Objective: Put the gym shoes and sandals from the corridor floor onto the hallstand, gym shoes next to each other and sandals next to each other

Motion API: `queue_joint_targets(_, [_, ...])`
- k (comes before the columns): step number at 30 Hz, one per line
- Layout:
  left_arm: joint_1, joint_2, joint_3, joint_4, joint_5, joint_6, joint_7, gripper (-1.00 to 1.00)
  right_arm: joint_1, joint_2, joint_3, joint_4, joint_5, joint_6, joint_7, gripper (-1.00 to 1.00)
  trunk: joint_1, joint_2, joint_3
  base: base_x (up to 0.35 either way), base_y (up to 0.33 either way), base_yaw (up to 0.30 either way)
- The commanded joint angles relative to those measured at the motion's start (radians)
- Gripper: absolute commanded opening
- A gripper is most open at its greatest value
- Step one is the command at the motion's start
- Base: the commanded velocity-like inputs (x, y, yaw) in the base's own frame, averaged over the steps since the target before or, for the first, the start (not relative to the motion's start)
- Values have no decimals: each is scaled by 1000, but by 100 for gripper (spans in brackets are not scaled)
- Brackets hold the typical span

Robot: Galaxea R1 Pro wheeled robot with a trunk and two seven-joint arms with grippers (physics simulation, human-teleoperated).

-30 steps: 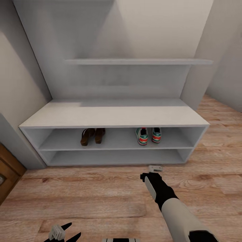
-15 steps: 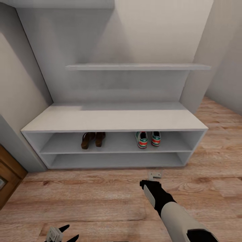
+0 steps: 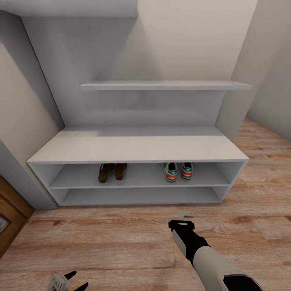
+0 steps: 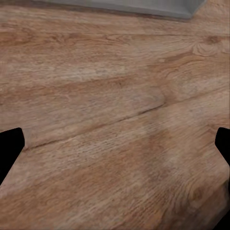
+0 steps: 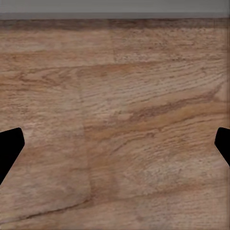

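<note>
The two gym shoes (image 3: pixel 178 171) stand side by side, heels outward, on the right of the hallstand's (image 3: pixel 137 146) upper shelf tier. On the left of the same tier the two brown sandals (image 3: pixel 112 171) sit next to each other. My right gripper (image 3: pixel 185 214) hangs open and empty over the corridor floor (image 3: pixel 121 238), in front of the rack and below the sneakers. Its wrist view shows its fingertips (image 5: pixel 9 148) spread wide over bare planks. My left gripper (image 3: pixel 66 281) is low at the picture's edge, open, with only floor (image 4: pixel 115 120) between its fingers.
A grey wall shelf (image 3: pixel 165 85) runs above the bench top, with another shelf (image 3: pixel 72 7) higher at the left. A brown wooden door or cabinet (image 3: pixel 10 216) stands at the left. Walls close the rack in on both sides; the floor widens at the right.
The whole head view has shifted, the rack sitting lower and a little smaller, so the camera moved. My right gripper has drawn back slightly from the rack; the left one has sunk toward the picture's edge.
</note>
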Motion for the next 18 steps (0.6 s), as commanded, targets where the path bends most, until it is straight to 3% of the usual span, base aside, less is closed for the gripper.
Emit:
queue_joint_targets(1, [-1,0,25,0,-11,-9,-3,100,0,1,-2,-1,5,7,-2,100,-4,7,2,0,0,0])
queue_joint_targets(5, [-1,2,99,0,-17,-10,-4,100,0,1,-2,-1,8,6,-2,100,-19,35,15,0,0,0])
queue_joint_targets(18, [-1,10,123,18,-19,-8,-2,100,1,1,1,40,14,1,-2,100,-69,126,56,0,0,0])
